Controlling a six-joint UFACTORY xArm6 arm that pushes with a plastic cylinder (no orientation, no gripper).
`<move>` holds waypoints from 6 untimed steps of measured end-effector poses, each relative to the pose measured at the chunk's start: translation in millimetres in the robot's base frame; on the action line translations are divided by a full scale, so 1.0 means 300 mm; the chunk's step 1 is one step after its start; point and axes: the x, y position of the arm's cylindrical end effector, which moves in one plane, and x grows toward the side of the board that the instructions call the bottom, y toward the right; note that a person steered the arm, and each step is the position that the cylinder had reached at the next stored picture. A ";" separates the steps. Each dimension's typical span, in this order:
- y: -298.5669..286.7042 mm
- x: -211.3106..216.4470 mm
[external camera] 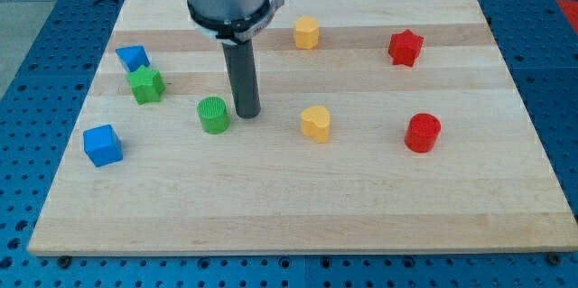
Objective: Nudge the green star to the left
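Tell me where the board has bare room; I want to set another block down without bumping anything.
Free: the wide strip along the view's bottom edge of the board, below the blue cube and red cylinder. Crowded: the view's left, where the blue block, green star, green cylinder and my tip cluster.

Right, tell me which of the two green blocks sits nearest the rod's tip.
The green cylinder, just to the view's left of my tip. The green star sits farther left, touching a blue block.
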 end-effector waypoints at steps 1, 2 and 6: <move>-0.060 0.014; -0.184 0.013; -0.163 -0.194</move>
